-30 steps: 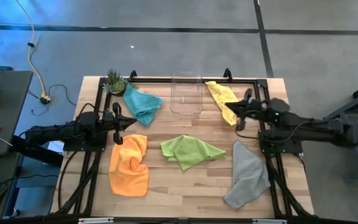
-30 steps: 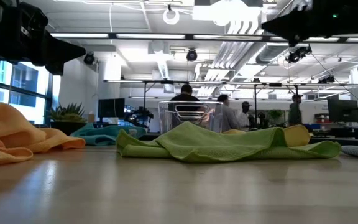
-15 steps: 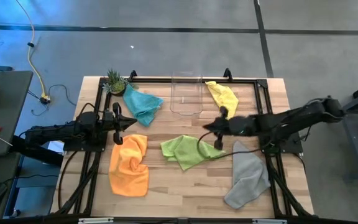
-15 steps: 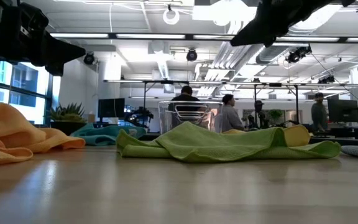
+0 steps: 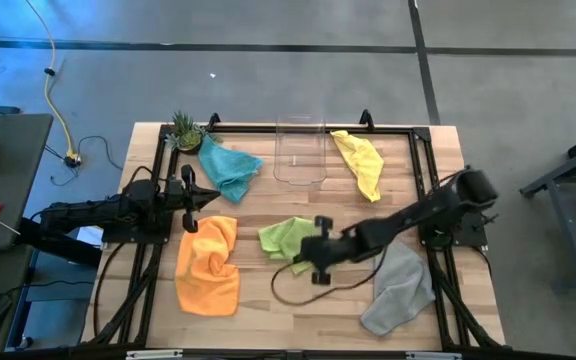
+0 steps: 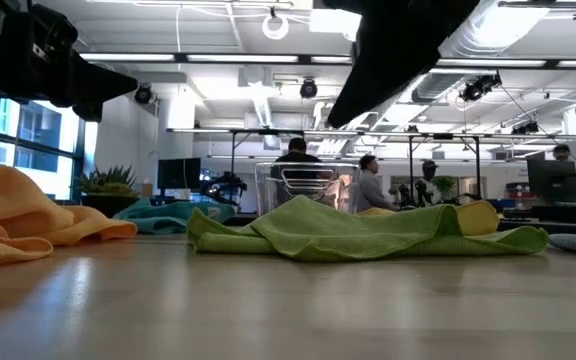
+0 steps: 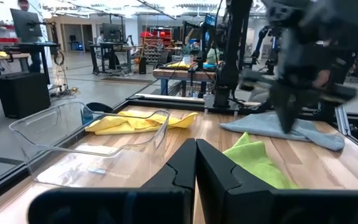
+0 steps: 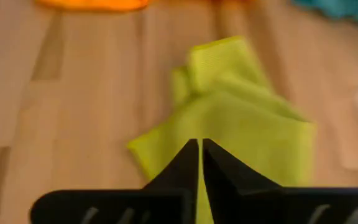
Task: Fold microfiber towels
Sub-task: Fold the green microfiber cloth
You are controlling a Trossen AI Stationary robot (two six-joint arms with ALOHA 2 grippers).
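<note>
1. Open workshop hall beyond the table [image 5: 298,300], seen in low view: ceiling lights, benches, several people [image 6: 296,160] far back. Wooden tabletop, black frame rails along its edges.
2. Clear plastic bin [image 5: 299,152] at 12 o'clock on the table; small potted plant [image 5: 184,128] toward 11.
3. Teal towel [image 5: 228,168] crumpled just beside the bin, on its 9 o'clock side; yellow towel [image 5: 359,160] on its 3 o'clock side.
4. Orange towel [image 5: 209,265] bunched at 8 o'clock; grey towel [image 5: 398,282] draped at 4 o'clock.
5. Lime green towel [image 5: 286,236] at table centre, rumpled, partly hidden under the right arm.
6. Right gripper [image 8: 200,152] stretched in from 3 o'clock, poised over the green towel; fingers pressed together, nothing between them, tips aimed at the cloth.
7. Left gripper [image 7: 196,163] parked at 9 o'clock near the orange towel's upper edge, fingers together, empty.
</note>
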